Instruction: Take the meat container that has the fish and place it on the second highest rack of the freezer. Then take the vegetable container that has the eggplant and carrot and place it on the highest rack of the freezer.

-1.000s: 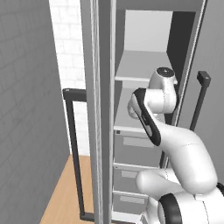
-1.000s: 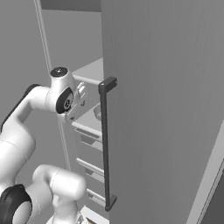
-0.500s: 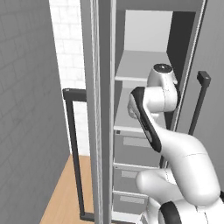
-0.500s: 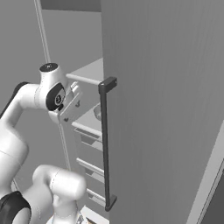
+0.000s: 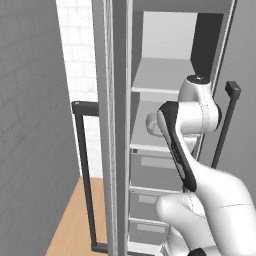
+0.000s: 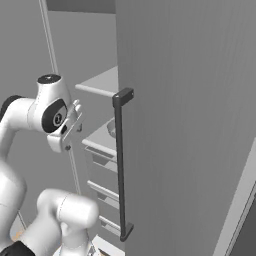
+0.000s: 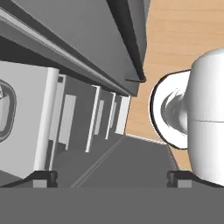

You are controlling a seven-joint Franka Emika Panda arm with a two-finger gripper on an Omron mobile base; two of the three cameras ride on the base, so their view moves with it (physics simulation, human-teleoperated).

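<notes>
**Gripper empty in front of the freezer, bowl on second rack**

- Gripper (image 7: 111,177): fingertips (image 7: 43,176) spread wide, nothing between them. It sits just outside the freezer (image 5: 120,150), level with the shelves.
- Bowl (image 6: 111,129): inside the freezer on the second highest rack (image 6: 97,141), near the front edge, apart from the gripper. In the hand view it is cut by the left frame edge (image 7: 6,111).
- Look: grey, rounded, with a dark rim. There is a small greenish fleck at its rim, too cropped to say if it is the fish.
- Highest rack (image 5: 165,76): a flat pale board, one level above the bowl's shelf.
- Count at the freezer:
  - 1 bowl
  - 2 shelf boards
  - 3 drawers (image 5: 156,171) stacked below the shelves
  - 2 dark bar handles, one on the left door (image 5: 83,175) and one on the right door (image 6: 120,165)
</notes>
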